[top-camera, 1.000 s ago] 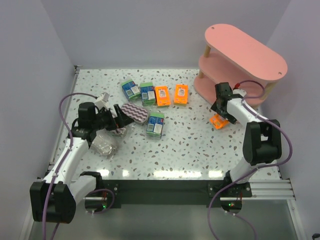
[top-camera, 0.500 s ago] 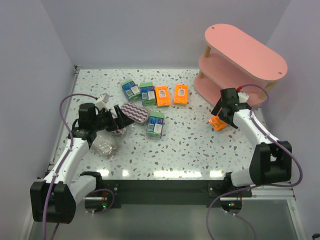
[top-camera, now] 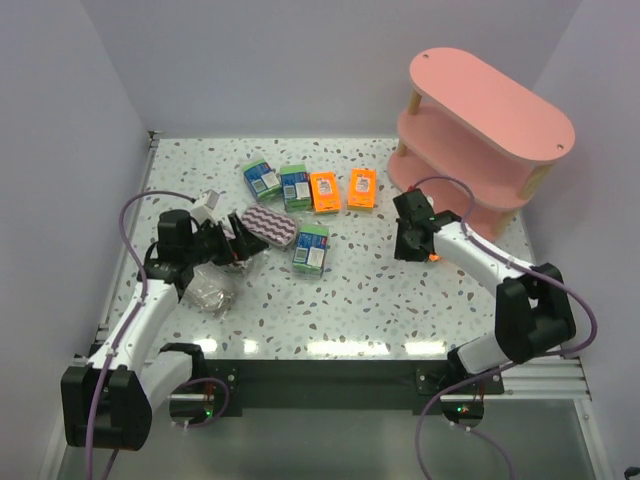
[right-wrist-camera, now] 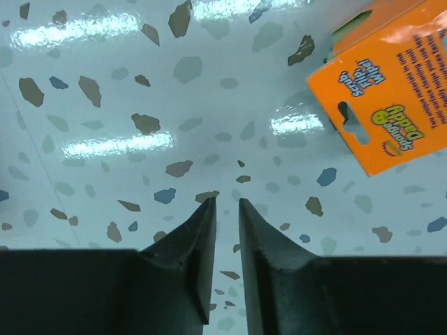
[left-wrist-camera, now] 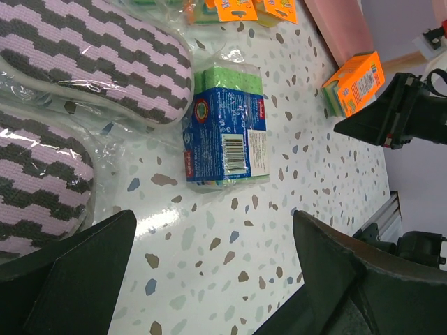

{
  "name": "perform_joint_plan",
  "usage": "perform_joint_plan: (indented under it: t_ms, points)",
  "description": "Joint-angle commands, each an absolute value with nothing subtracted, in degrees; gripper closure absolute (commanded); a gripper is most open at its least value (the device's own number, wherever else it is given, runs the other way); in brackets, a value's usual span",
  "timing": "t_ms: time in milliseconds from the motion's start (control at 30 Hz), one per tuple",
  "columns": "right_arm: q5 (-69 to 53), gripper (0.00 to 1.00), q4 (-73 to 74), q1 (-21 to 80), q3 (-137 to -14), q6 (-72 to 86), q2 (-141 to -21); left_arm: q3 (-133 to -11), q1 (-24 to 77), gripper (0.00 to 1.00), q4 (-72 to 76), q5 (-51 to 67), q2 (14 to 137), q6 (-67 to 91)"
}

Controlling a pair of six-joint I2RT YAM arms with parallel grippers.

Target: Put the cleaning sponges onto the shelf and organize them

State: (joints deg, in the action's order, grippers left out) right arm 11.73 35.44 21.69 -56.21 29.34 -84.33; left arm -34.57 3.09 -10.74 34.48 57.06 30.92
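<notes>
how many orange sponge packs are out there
3: two orange packs side by side toward the table's far edge, a third by the right gripper, near the shelf. Lower tiers partly hidden.

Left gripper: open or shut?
Open. Left gripper fingers stand wide apart in the wrist view, nothing held between them.

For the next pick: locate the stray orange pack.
Top view, right side: the orange pack sits on the table beside the right pincer, near the shelf.

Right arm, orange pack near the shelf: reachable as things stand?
Probably yes: the orange pack lies on the table right beside the right gripper, nothing between them. The jaws are nearly shut, so they need opening first.
</notes>
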Motion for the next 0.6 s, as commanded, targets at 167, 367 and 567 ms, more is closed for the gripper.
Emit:
perform_joint_plan:
  t_ms: [167, 367, 567]
  points:
    - [21.9, 0.96, 40.0, 22.4, -60.2, 30.5, -94.6, -33.4, 3.3, 0.00, -9.9, 34.7, 53.7, 30.8]
    - [27.2, 0.99, 40.2, 22.1, -64.0, 29.7, -100.1, -33.6, 3.3, 0.00, -10.9, 34.4, 53.3, 30.1]
    - [32.3, 1.00, 42.6, 17.6, -67.5, 28.8, -102.3, -34.5, 3.3, 0.00, -12.9, 33.3, 52.8, 28.4]
